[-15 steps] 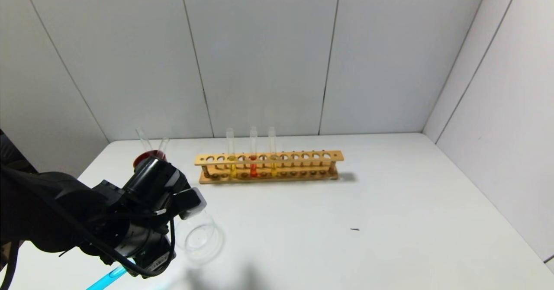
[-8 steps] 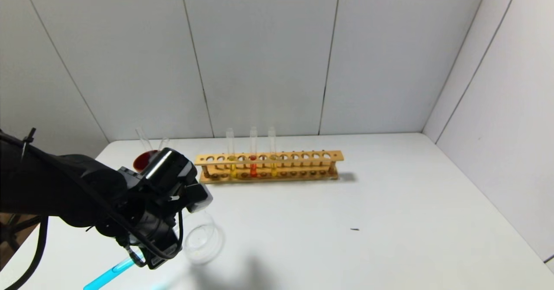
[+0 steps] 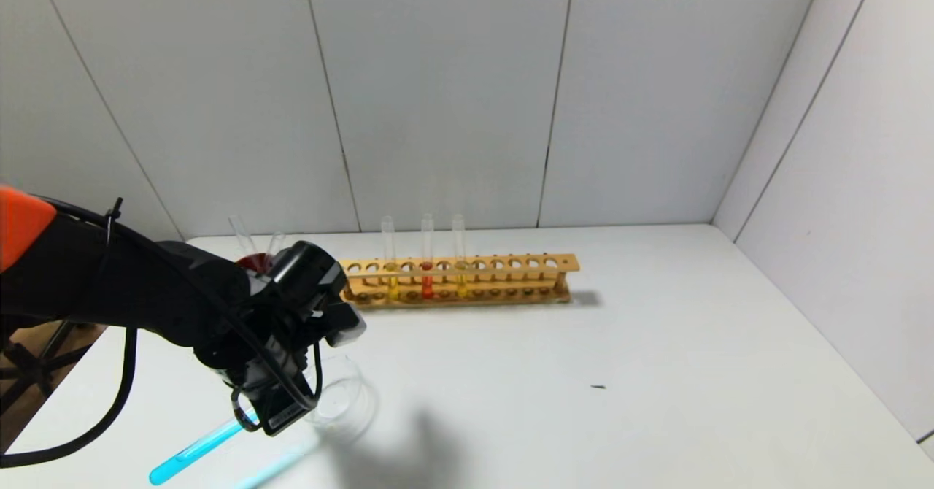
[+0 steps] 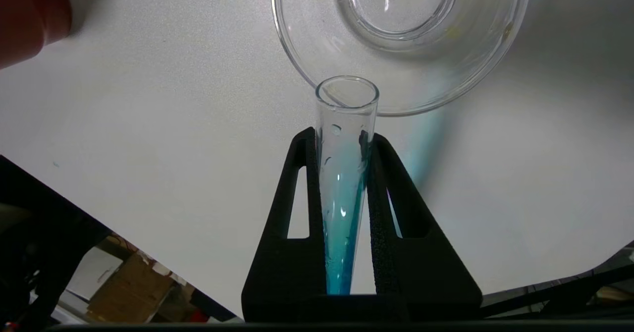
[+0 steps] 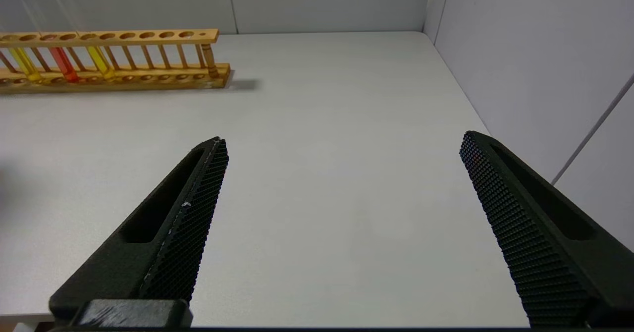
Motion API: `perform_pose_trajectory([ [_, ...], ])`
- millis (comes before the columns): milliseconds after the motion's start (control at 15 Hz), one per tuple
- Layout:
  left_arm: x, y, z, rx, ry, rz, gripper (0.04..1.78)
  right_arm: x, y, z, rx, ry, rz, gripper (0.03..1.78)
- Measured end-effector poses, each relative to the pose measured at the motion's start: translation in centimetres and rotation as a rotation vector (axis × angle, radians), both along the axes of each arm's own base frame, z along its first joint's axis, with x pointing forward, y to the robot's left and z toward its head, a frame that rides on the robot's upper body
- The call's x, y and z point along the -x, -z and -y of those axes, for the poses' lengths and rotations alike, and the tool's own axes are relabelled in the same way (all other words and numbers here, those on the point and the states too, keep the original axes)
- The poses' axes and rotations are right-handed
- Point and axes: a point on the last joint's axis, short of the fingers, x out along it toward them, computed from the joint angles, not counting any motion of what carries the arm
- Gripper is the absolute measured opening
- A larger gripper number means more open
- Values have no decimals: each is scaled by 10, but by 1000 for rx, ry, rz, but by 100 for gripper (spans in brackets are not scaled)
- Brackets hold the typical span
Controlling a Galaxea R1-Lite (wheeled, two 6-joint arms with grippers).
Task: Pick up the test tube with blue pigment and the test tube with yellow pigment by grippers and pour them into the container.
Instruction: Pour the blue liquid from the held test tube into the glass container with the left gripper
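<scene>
Left gripper point(image 4: 346, 138) at about the same height, jaws clamped on tilted test tube with blue pigment point(image 4: 344, 183).

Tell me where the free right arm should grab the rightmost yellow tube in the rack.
Grip the yellow tube on its bare glass above the wooden rack, coming from the front with the open right gripper. It stands upright; lift straight up, probably.

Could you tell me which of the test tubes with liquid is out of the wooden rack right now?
The test tube with blue pigment: the left gripper holds it tilted at the container. The two yellow tubes and the red-orange one stand upright in the rack.
</scene>
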Motion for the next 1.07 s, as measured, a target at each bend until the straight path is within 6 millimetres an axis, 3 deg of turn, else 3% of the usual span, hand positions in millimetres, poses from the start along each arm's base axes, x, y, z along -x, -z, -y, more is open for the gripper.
perform_pose_trajectory([
  [1067,-15,-6,8,-74,-1,-142,30,0,0,0,0,0,0,171],
])
